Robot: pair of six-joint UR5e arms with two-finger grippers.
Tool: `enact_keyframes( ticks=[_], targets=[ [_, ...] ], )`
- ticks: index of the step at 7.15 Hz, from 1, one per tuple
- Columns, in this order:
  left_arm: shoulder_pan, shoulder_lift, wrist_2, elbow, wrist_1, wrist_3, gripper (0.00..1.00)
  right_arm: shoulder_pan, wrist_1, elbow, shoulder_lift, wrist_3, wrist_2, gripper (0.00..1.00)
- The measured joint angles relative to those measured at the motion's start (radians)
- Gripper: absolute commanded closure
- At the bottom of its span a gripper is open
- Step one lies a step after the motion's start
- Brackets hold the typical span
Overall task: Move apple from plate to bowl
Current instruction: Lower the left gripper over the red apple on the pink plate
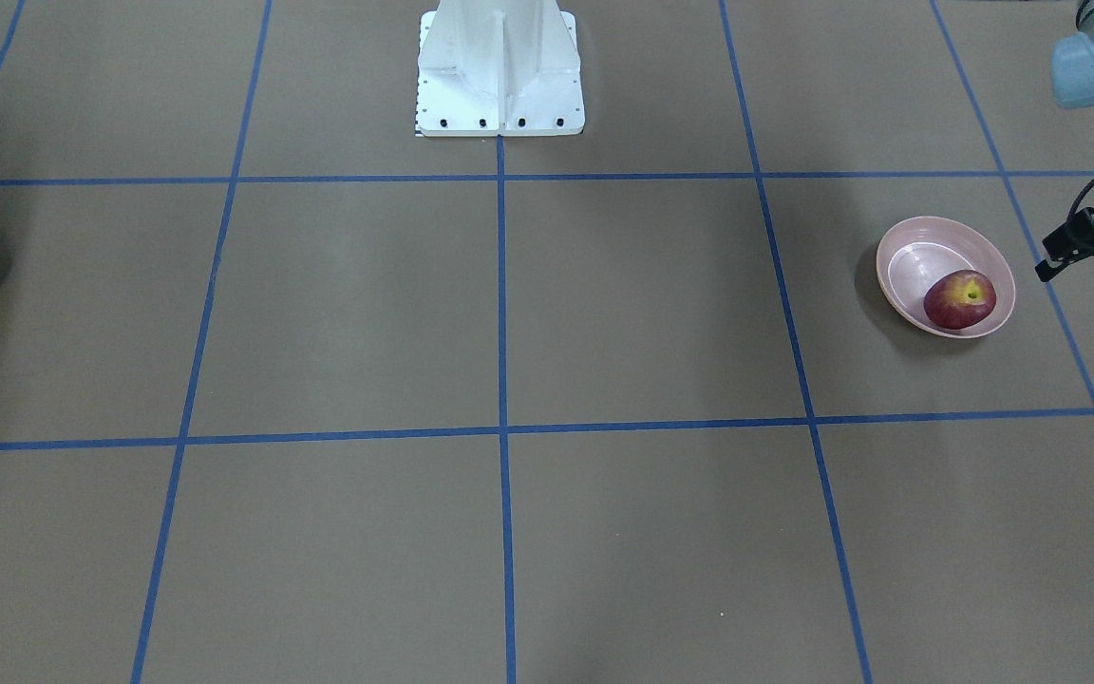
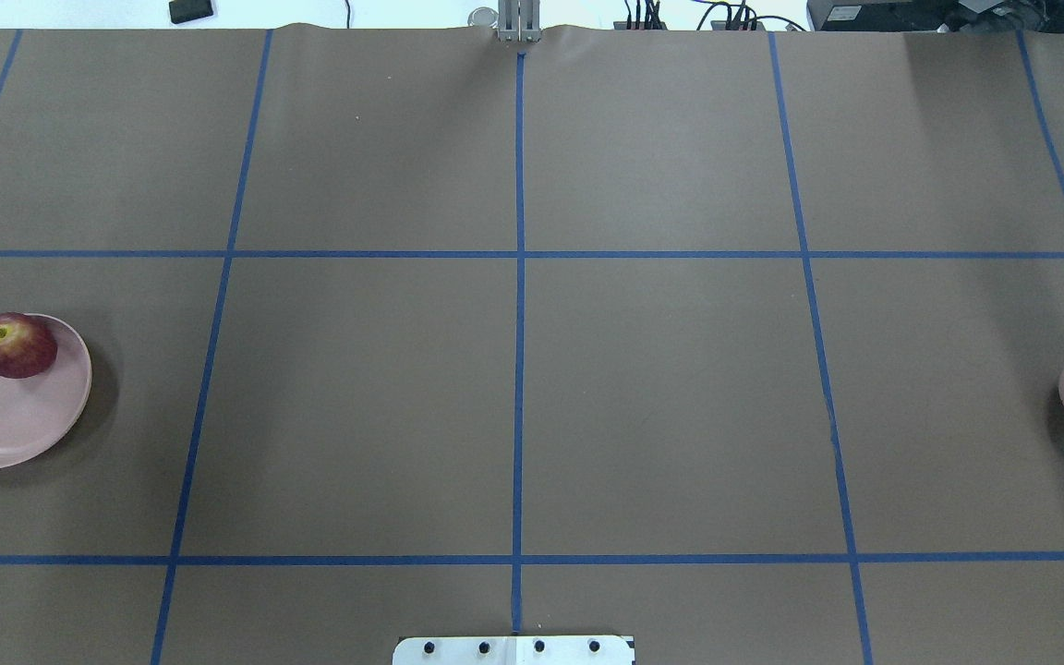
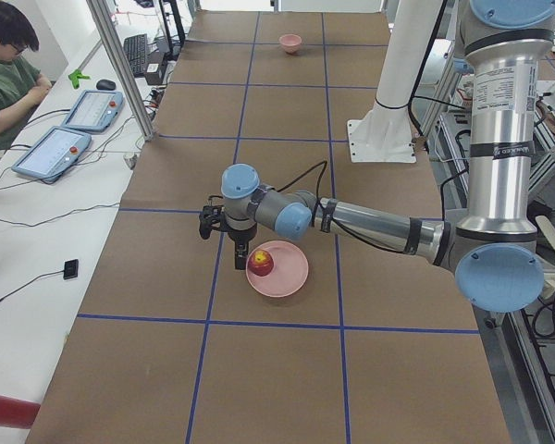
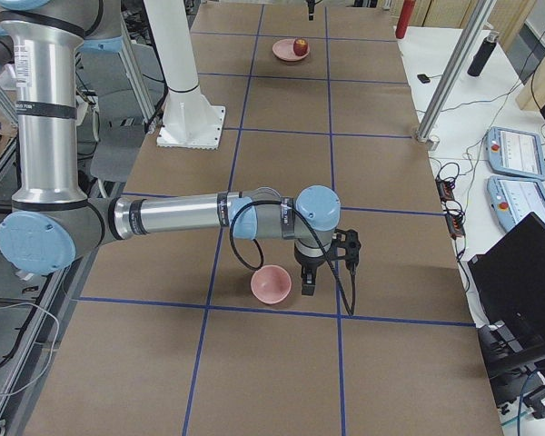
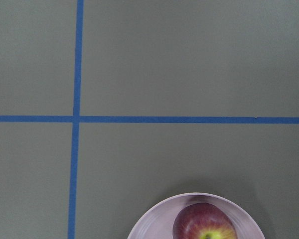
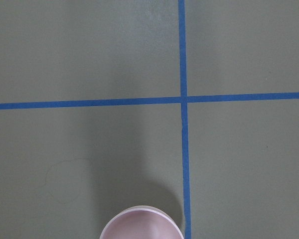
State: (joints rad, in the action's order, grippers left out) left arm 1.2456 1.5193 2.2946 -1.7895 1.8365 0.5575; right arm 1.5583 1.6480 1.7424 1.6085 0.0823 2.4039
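Hanging just beside apple [image 3: 261, 263], left gripper [image 3: 238, 259] points down at plate's outer edge; jaws wide open. Right gripper [image 4: 308, 280] raised, just beside bowl [image 4: 271, 284]; jaw state unclear. Apple sits on plate [image 1: 898, 249], against far rim in overhead view. Plate at table's left end, bowl at right end, well apart. Open brown table [image 2: 661, 397] with blue tape grid [image 2: 518, 369] between.
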Motion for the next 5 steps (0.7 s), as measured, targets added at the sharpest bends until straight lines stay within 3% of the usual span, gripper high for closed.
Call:
enact_keyframes(
  ticks=[5],
  targets=[
    [-0.124, 0.007, -0.094, 0.063, 0.086, 0.088, 0.02, -0.003, 0.000, -0.006, 0.000, 0.002, 0.006, 0.00]
  ],
)
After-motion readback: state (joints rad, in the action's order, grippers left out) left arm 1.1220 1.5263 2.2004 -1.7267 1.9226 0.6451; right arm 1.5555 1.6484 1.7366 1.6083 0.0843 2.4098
